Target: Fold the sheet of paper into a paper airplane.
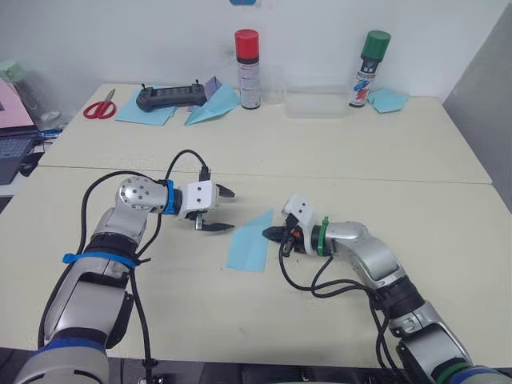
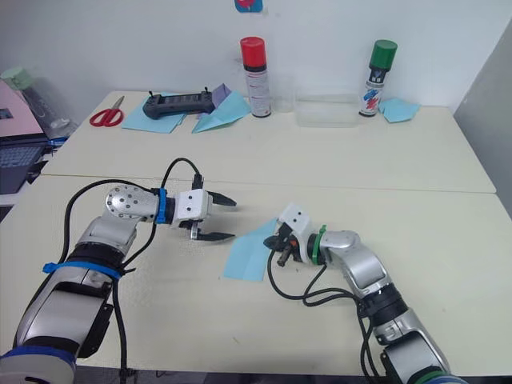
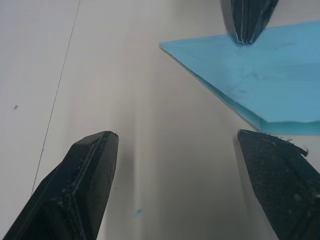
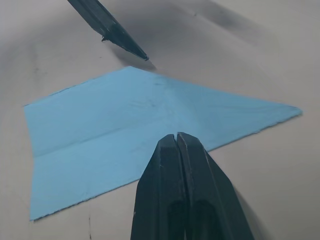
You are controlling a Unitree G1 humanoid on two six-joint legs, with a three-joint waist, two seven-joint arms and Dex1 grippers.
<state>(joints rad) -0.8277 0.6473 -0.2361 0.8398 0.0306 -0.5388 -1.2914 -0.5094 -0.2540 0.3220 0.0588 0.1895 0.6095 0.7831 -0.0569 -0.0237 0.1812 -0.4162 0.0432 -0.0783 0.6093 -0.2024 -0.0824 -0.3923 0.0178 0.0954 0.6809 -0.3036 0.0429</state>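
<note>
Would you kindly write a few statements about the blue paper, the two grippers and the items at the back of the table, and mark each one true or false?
1. The left gripper is open, its fingers spread beside the sheet of paper. True.
2. The right gripper is wide open above the sheet. False: its fingers are shut together, with the tips at the sheet's edge.
3. The sheet lies flat on the table with one end folded to a point. True.
4. The scissors lie on the sheet. False: they rest at the far left of the table, well apart from it.
5. Both spray cans have red caps. False: the other spray can has a green cap.
</note>
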